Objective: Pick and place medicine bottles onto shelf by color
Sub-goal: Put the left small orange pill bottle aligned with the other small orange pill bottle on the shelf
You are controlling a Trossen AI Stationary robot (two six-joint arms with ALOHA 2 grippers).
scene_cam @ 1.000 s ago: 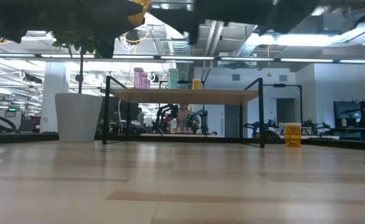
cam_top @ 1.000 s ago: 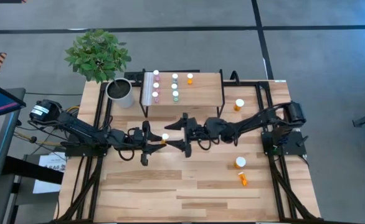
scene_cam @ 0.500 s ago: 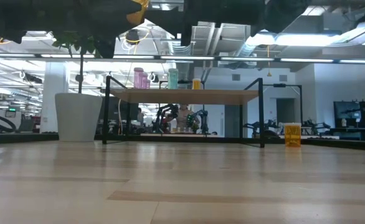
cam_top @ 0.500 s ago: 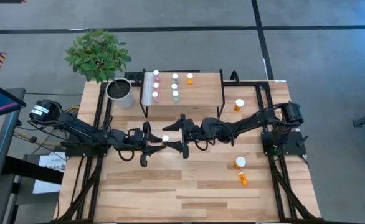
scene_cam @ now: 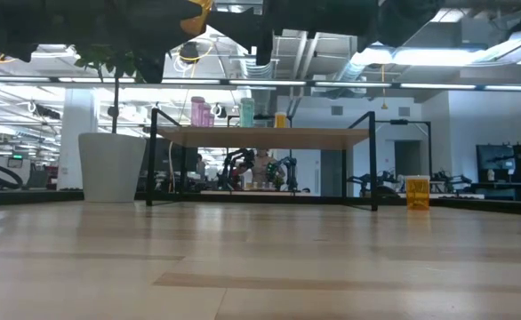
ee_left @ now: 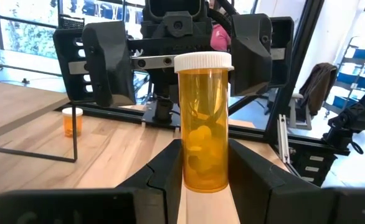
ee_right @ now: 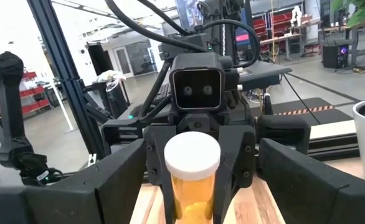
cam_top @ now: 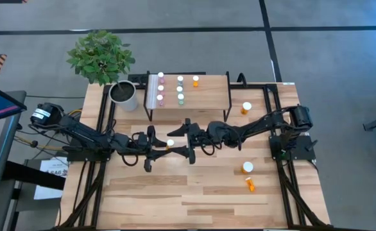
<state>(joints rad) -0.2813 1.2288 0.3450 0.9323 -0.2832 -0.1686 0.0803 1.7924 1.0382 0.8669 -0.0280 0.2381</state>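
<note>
My left gripper (cam_top: 164, 146) is shut on an orange medicine bottle with a white cap (cam_top: 170, 142), high above the table's middle. The bottle also shows in the left wrist view (ee_left: 203, 112). My right gripper (cam_top: 183, 139) is open and faces the left one. Its two fingers stand on either side of the bottle, just beyond it, and touch nothing. The shelf (cam_top: 210, 96) stands at the far middle on thin black legs. On it stand pink bottles (cam_top: 161, 88), teal bottles (cam_top: 180, 90) and one orange bottle (cam_top: 196, 81). My left gripper pinches the bottle's lower body (ee_left: 202, 171) between its two fingers (ee_left: 167, 174). The fingers are about level and point toward the table's right. The bottle stands upright in the hold, cap up, lifted clear of the table.
A grey-white plant pot (cam_top: 124, 95) stands left of the shelf. Loose orange bottles are on the table's right part: one upright (cam_top: 246, 108) beside the shelf, one upright (cam_top: 247, 168) and one lying (cam_top: 250, 185) nearer the front.
My right gripper has moved a little toward the table's left, closer to the bottle in my left gripper, then stopped. The bottle and the left gripper have kept still.
</note>
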